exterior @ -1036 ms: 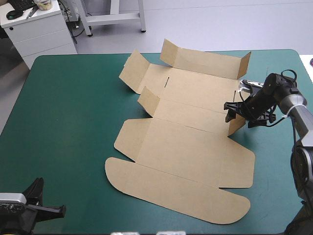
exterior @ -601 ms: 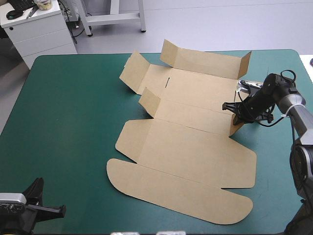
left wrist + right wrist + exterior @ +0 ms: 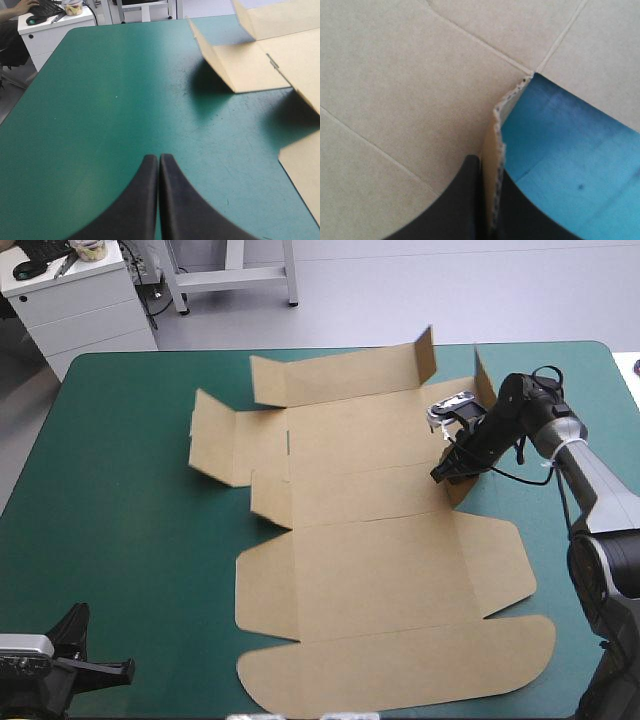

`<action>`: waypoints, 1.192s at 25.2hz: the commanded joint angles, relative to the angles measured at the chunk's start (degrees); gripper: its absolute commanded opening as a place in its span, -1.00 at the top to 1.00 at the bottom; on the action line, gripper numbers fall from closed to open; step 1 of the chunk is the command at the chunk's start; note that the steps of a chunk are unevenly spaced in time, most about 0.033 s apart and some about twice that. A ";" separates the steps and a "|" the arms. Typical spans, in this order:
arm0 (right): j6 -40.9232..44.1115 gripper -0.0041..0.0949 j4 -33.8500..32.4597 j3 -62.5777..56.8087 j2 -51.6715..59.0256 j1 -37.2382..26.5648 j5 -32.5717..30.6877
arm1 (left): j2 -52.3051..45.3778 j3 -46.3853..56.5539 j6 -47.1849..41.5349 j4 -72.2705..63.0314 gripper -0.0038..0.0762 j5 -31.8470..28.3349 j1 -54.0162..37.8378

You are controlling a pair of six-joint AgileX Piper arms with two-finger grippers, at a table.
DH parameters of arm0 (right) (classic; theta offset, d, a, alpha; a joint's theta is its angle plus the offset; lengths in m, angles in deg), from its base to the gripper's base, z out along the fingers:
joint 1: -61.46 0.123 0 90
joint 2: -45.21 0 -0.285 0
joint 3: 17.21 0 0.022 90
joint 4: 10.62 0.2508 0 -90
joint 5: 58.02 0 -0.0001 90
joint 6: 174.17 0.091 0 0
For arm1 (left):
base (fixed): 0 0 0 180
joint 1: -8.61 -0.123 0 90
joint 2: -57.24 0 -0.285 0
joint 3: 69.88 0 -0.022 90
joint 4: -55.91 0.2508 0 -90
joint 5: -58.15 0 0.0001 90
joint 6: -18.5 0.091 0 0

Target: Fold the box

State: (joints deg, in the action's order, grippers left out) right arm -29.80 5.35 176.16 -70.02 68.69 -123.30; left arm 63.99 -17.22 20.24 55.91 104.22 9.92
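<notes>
The brown box (image 3: 380,570) lies mostly flat, middle to right of the table (image 3: 130,460). My right gripper (image 3: 487,159) pinches its right flap (image 3: 493,125); my left gripper (image 3: 159,157), pressed together, sits near-left. Nothing holds the sheet down, so I fear a pull drags the whole box.

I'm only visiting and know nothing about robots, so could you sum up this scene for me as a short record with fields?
Surface: table with a teal-green cover
Object: brown box, mostly flat, far and side flaps raised
Right tool: shut on the box's raised right flap
Left tool: shut, empty, apart from the box, near the table's near-left corner
</notes>
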 commanded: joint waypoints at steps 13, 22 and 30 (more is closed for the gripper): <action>-34.97 0.96 -4.52 14.96 -2.48 16.85 5.11 | -0.67 -1.36 0.06 -0.47 0.93 -4.26 -0.13; -52.19 0.96 -4.24 15.21 -5.64 20.67 13.43 | -0.67 -1.36 0.06 -0.47 0.93 -4.26 -0.13; -52.65 0.83 2.23 15.21 -8.01 20.89 19.24 | -0.67 -1.36 0.06 -0.47 0.93 -4.26 -0.13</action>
State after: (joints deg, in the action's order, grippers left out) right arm -81.74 2.68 189.38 -81.05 89.52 -107.86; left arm 63.99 -17.22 20.24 55.91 104.22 9.92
